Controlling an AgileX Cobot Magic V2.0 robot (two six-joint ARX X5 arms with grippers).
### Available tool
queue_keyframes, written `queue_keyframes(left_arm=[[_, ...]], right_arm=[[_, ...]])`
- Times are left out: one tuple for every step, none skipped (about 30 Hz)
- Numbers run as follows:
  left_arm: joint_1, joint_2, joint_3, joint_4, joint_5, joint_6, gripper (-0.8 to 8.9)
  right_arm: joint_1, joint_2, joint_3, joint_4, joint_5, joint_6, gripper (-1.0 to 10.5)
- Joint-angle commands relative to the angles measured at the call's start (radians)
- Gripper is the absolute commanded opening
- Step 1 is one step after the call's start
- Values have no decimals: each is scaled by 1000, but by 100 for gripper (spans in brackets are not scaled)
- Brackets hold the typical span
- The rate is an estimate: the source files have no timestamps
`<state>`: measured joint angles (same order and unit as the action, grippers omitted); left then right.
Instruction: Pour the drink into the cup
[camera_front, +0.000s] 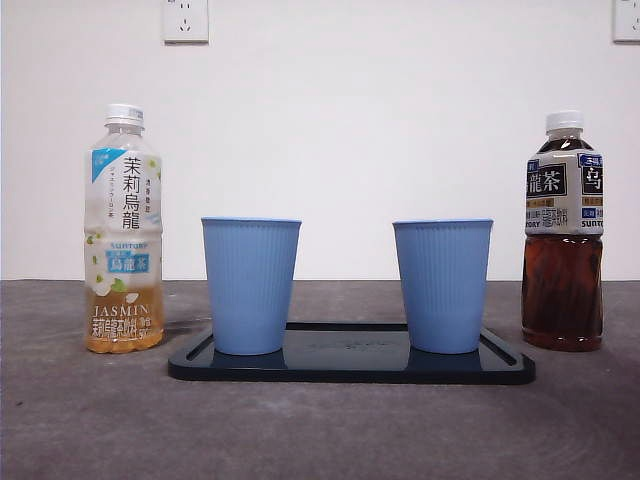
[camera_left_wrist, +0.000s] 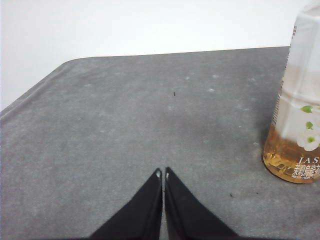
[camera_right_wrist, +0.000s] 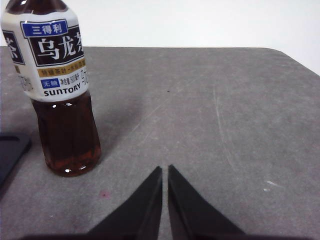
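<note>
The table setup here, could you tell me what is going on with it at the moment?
Nothing is being handled. Two empty-handed grippers, left and right, sit shut near the table. The jasmine tea bottle and dark oolong bottle, both capped, flank a black tray bearing two blue cups.

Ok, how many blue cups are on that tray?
2. One blue cup stands at the dark tray's end nearer the jasmine tea bottle, the other cup nearer the oolong bottle.

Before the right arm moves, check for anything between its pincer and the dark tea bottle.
Nothing visible stands between them. The right pincer, jaws shut, has only bare grey table between it and the dark tea bottle.
</note>
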<state>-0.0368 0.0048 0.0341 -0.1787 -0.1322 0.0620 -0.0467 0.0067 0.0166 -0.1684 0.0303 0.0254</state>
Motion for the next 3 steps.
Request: queue_keyframes(left_arm=[[2,-2,-20,-8,-2,5,7],[2,-2,-20,-8,-2,5,7],[2,-2,-20,-8,-2,5,7]], right_arm=[[-2,-3,-5,-8,3,-7,16],[-2,-3,-5,-8,3,-7,16],[-2,-3,-5,-5,2,-7,16]])
